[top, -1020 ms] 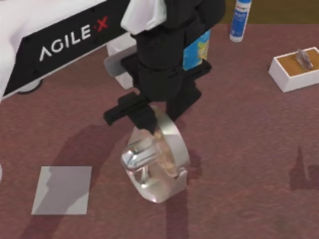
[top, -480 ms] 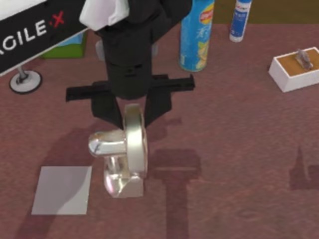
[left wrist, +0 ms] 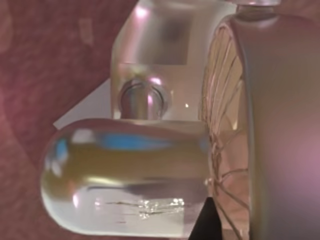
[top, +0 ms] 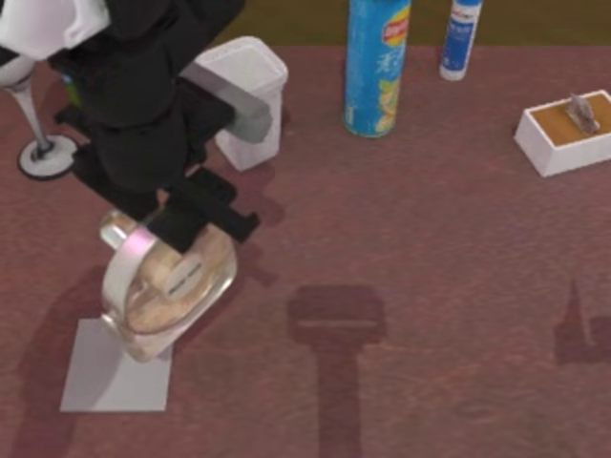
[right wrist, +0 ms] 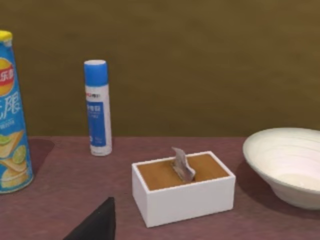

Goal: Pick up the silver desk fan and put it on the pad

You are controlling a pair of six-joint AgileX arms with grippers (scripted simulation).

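A shiny chrome silver desk fan (top: 162,286) with a tan speckled face sits over a pale grey-white pad (top: 105,382) on a reddish-brown table (top: 430,286). Far right: a white tray (top: 563,134) with brown inside. Far centre: a blue can (top: 377,67) with yellow markings, and a white bottle (top: 461,38) with a blue label.

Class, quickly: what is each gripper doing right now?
Left gripper: shut on the silver desk fan, held over the pad.
Right gripper: not seen in the top view; its fingers cannot be told.

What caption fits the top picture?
Left hand carrying the silver desk fan above the pad.
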